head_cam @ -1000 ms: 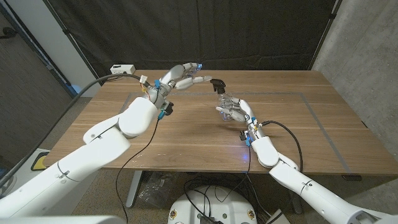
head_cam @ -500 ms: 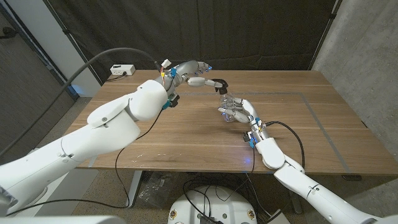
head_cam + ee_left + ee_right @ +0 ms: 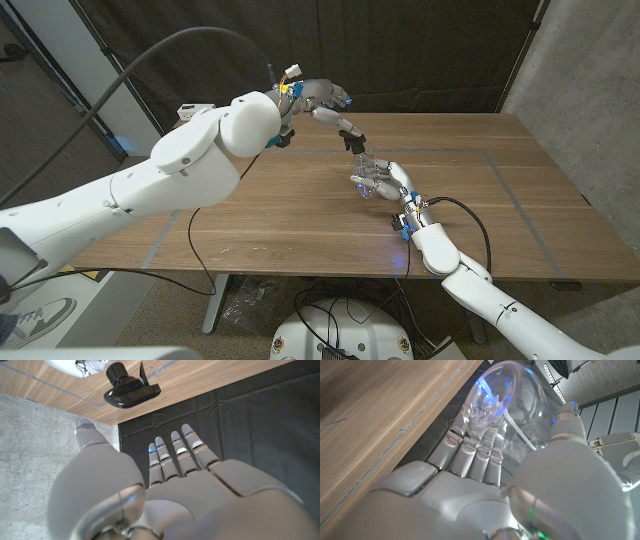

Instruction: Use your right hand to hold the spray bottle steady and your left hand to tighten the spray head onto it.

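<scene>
The left hand (image 3: 322, 100) has turned and shifted a little sideways, fingers spread, now just above the head (image 3: 351, 133). The right hand (image 3: 385, 181) still grips the bottle (image 3: 367, 166) above the worktop (image 3: 280, 215); tightening looks about to start.

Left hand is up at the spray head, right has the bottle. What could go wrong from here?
1. The spray bottle is clear, and the right hand grips it low; twisting may tip or spin it.
2. The left hand reaches from above with fingers near the black spray head; contact isn't clear, so it may slip off.
</scene>
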You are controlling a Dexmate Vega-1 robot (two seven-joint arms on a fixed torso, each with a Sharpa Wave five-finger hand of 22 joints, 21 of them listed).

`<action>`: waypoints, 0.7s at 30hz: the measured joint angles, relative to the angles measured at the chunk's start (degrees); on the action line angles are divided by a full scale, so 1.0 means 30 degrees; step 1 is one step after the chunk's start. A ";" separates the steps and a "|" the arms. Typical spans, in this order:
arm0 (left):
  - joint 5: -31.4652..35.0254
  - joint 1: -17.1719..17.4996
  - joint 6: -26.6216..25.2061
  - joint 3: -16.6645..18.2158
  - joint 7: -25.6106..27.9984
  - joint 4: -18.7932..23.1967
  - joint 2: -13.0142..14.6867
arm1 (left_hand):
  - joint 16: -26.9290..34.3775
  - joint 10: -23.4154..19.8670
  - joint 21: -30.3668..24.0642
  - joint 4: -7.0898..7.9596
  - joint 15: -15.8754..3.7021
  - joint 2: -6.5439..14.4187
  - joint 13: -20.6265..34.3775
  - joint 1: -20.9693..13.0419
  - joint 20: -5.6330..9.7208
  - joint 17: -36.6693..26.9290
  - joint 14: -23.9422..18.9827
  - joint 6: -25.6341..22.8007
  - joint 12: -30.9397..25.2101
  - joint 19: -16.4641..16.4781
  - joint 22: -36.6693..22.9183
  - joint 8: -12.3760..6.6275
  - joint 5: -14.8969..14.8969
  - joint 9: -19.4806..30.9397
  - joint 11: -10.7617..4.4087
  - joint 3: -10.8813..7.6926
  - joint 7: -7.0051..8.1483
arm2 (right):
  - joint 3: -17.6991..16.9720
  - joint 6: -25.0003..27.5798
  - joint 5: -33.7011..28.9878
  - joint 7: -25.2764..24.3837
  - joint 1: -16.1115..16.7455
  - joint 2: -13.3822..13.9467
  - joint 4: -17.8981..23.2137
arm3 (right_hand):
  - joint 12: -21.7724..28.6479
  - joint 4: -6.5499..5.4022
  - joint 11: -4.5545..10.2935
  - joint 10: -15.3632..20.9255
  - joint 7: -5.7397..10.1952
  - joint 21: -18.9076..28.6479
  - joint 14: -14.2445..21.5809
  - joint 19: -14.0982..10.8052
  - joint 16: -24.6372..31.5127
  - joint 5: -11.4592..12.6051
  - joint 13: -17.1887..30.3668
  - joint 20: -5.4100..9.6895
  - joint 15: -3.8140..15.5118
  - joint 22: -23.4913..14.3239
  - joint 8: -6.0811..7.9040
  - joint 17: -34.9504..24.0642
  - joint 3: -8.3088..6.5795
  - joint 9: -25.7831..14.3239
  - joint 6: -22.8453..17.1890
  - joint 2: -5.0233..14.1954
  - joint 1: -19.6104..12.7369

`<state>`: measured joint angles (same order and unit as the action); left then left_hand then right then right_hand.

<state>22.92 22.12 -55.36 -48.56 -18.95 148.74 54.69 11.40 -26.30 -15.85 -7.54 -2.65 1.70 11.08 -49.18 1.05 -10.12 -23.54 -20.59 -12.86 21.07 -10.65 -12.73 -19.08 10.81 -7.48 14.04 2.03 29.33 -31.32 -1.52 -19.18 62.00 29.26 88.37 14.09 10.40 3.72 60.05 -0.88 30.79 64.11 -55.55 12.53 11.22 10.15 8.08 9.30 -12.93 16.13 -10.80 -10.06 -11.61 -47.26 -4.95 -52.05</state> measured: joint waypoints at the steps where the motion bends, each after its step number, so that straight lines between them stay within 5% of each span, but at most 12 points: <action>1: 0.0041 -0.0251 0.0000 -0.0058 -0.0136 0.0071 0.0050 | 0.0000 0.0004 0.0000 0.0000 0.0000 -0.0041 0.0000 -0.0041 0.0003 -0.0001 0.0000 0.0002 0.0000 -0.0004 0.0000 0.0000 0.0000 -0.0001 -0.0004 0.0000 0.0003 | -0.0001 0.0145 -0.0044 0.0001 0.0028 0.0001 0.0046 | -0.0001 0.0000 0.0000 0.0000 0.0012 0.0000 0.0003 0.0000 0.0000 0.0000 0.0000 0.0000 0.0003 0.0000 -0.0001 0.0000 0.0000 0.0000 -0.0012 -0.0001 0.0000; 13: -0.0275 -0.1417 0.0016 0.0347 -0.3481 0.0585 0.0693 | -0.0213 0.1214 0.0484 0.0009 0.0071 -0.0375 -0.0002 -0.0476 0.0197 -0.0054 0.0908 0.1402 0.0577 -0.0555 0.0091 0.0514 -0.0157 -0.0002 -0.0315 0.0166 0.0498 | -0.0015 0.1328 0.0020 -0.0042 0.0513 -0.0054 0.1042 | -0.0004 -0.0001 0.0005 0.0005 0.0022 0.0150 0.0039 -0.0040 -0.0003 -0.0142 0.0001 0.0038 -0.0019 0.0003 -0.0068 0.0001 0.0000 -0.0021 -0.0017 -0.0101 -0.0100; 21: -0.0910 -0.2019 0.0491 0.0630 -0.5508 0.0902 0.1473 | -0.0358 0.2058 0.0779 -0.0364 0.0101 0.0327 -0.0003 -0.2090 0.0198 0.0001 0.1685 0.2252 0.0686 -0.0761 0.0090 0.0661 -0.0424 0.0089 -0.0728 -0.0209 0.0919 | -0.0013 0.1987 0.0394 -0.0213 0.1011 -0.0124 0.1504 | -0.0148 -0.0001 -0.0063 0.0140 0.0012 0.0163 0.0085 -0.0071 -0.0052 -0.0142 0.0001 0.0068 -0.0047 0.0003 -0.0165 0.0002 0.0001 -0.0091 -0.0079 -0.0097 -0.0096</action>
<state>20.19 16.06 -53.89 -46.67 -35.47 151.45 59.11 10.33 -20.12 -13.52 -8.63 -2.35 2.69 11.07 -55.45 1.64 -10.12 -18.48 -13.83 -10.80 18.79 -10.38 -10.75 -20.35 11.08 -9.66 13.42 4.79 29.29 -25.36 -0.34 -19.82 65.03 28.88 92.89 13.65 10.39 3.53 60.47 -0.84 31.28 64.36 -55.76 12.38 10.80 10.15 8.28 9.16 -12.92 15.63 -10.79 -10.06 -11.88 -47.50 -5.24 -52.34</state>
